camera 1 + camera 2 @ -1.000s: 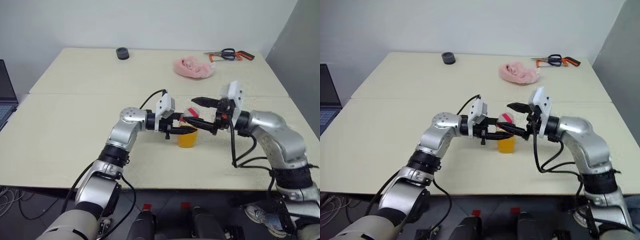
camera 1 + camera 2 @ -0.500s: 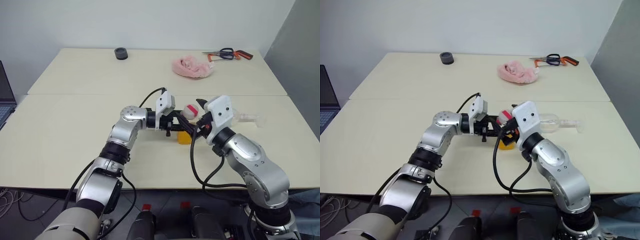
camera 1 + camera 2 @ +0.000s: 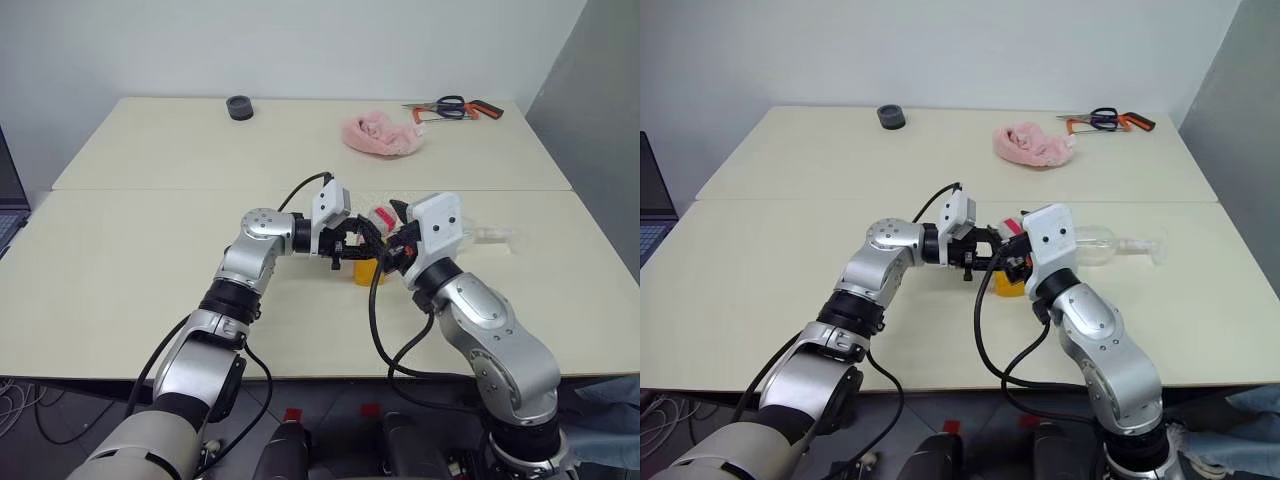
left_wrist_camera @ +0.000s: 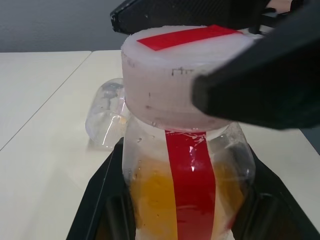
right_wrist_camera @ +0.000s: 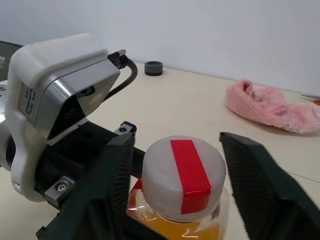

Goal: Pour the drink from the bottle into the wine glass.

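Observation:
The bottle (image 3: 369, 262) stands upright on the table, its lower part full of the orange drink (image 4: 150, 200). A red strip runs down its side and across its white cap (image 5: 182, 177). My left gripper (image 3: 362, 254) is shut on the bottle's body from the left. My right gripper (image 5: 179, 145) straddles the cap with one black finger on each side. Narrow gaps show between fingers and cap, so it stands open. The wine glass (image 3: 1110, 243) lies on its side on the table just right of the bottle, partly behind my right hand.
A pink cloth (image 3: 383, 135) lies at the back of the table. A black ring (image 3: 238, 106) sits at the back left, and scissors with orange-handled pliers (image 3: 455, 106) at the back right. A laptop (image 3: 8, 190) edges in from the left.
My right arm has swung in from the right, and its fingers have narrowed around the cap. That uncovered the lying wine glass. My left gripper has kept still on the bottle.

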